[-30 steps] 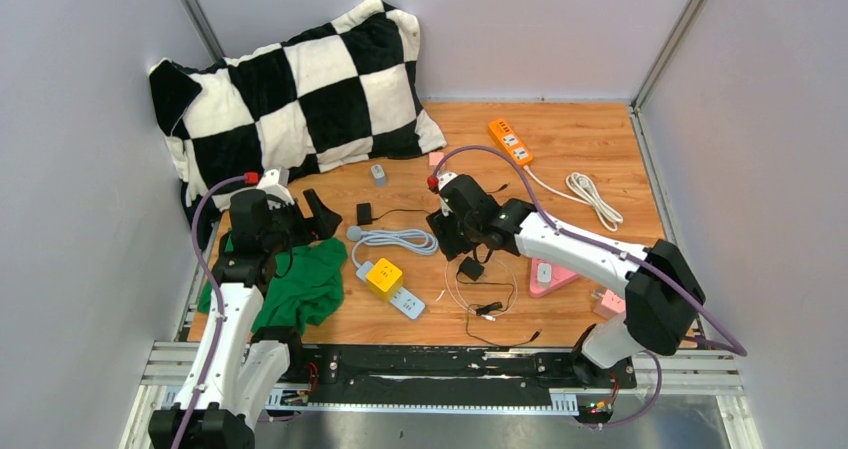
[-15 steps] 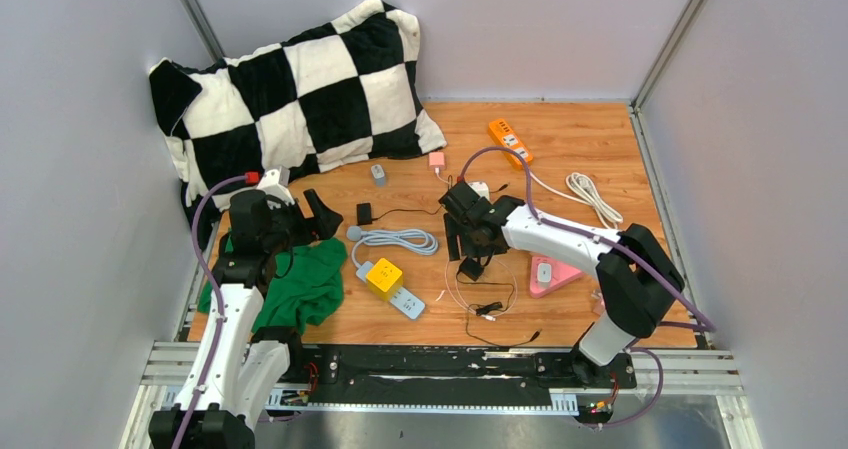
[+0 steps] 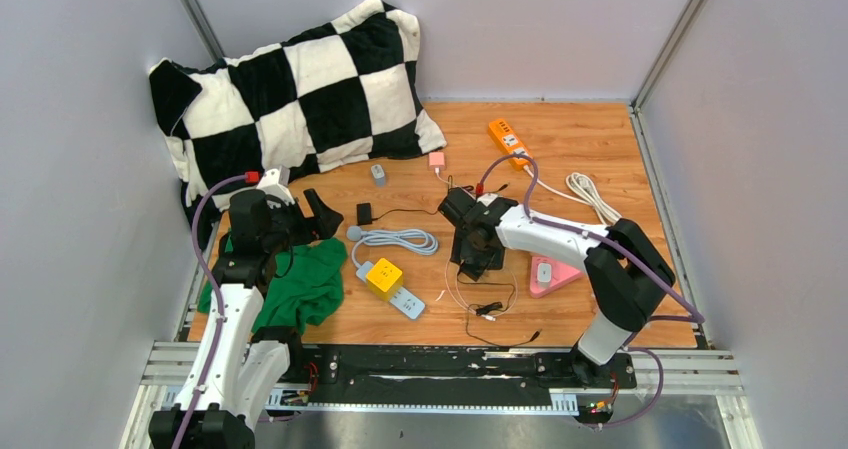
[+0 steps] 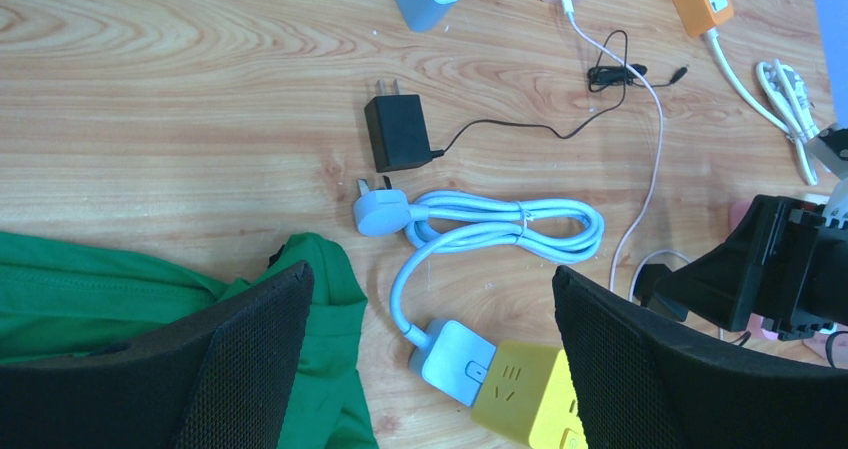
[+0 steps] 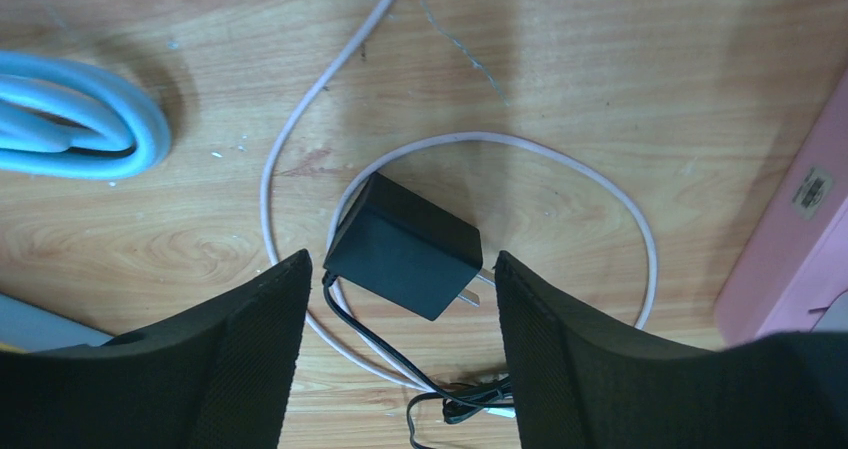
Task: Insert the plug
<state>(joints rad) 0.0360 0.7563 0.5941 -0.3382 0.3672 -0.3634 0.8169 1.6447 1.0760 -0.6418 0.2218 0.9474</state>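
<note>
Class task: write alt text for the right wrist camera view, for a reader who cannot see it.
A black plug adapter lies on the wooden table between the fingers of the open right gripper, prongs pointing right. A thin white cable curves around it.

Pretty bright, even light from overhead, so shadows on the wooden table (image 3: 600,139) were soft and short, no glare. Overhead shot was sharp; in the right wrist view the close-up fingers (image 5: 235,369) looked slightly soft, wood crisp.
</note>
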